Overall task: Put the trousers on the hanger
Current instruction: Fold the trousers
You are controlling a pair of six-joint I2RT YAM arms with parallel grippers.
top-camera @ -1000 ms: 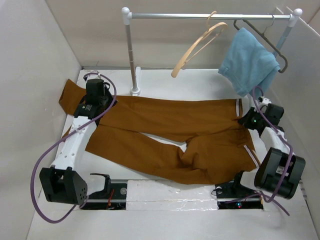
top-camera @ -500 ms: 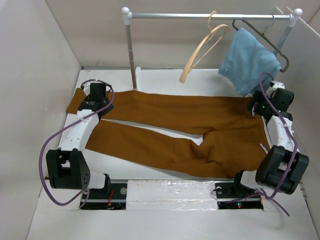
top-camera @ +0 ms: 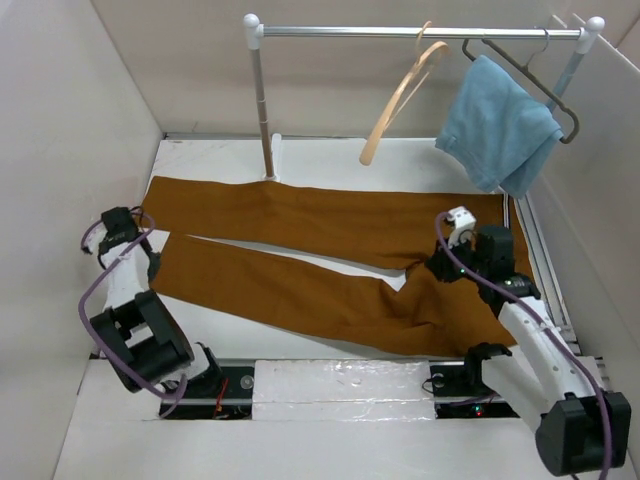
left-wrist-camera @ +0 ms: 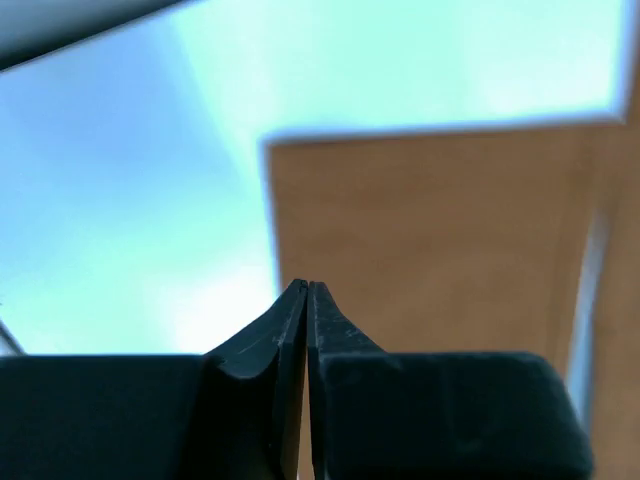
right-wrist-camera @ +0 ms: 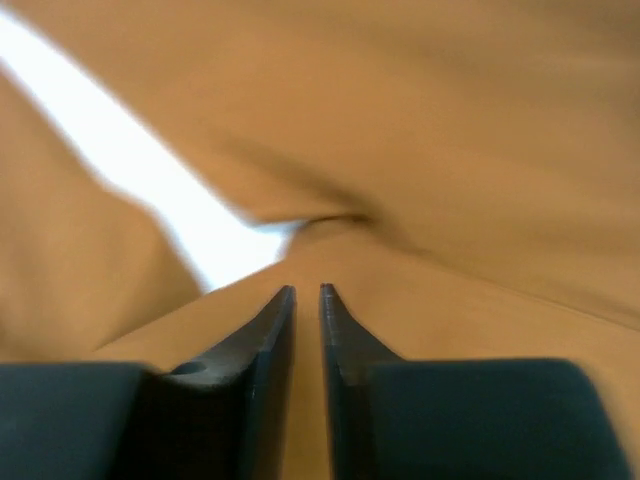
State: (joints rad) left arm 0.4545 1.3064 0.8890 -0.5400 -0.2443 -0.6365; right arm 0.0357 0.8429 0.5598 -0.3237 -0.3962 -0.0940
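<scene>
The rust-brown trousers [top-camera: 330, 225] lie flat on the white table [top-camera: 330, 160], legs to the left and waist to the right. The pale wooden hanger [top-camera: 398, 100] hangs by its hook on the rail, above the cloth and touching nothing else. My left gripper [top-camera: 130, 222] [left-wrist-camera: 305, 285] is shut and empty at the table's left edge, just short of a leg hem [left-wrist-camera: 430, 240]. My right gripper [top-camera: 438, 266] [right-wrist-camera: 307, 290] hovers low over the crotch fold [right-wrist-camera: 450, 150]. Its jaws stand a narrow slit apart with nothing between them.
A light blue cloth [top-camera: 497, 120] hangs from a dark grey hanger [top-camera: 545, 90] at the rail's right end. The rack's post [top-camera: 263, 100] stands behind the upper trouser leg. A strip of white table [right-wrist-camera: 150, 190] shows between the legs. Walls enclose the table on three sides.
Both arms have left the trousers' ends. The left pulled back to the left edge and closed. The right moved from the waistband to the crotch, its jaws widening. The trousers now lie spread flatter.
</scene>
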